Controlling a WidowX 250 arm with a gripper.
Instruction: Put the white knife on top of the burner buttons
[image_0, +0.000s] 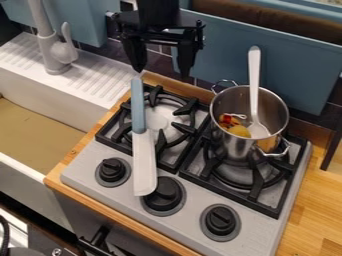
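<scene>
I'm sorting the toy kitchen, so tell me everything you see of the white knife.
The knife has a straight blue-grey handle and a broader, flat white blade, plastic by its look. It lies across the left grate, handle toward the back, blade pointing forward. Its blunt end reaches the left side of the middle knob; I can't tell if they touch. The open tool hangs near the handle's end, not gripping it.

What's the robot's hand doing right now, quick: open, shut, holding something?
Hand: open, holding nothing.
</scene>
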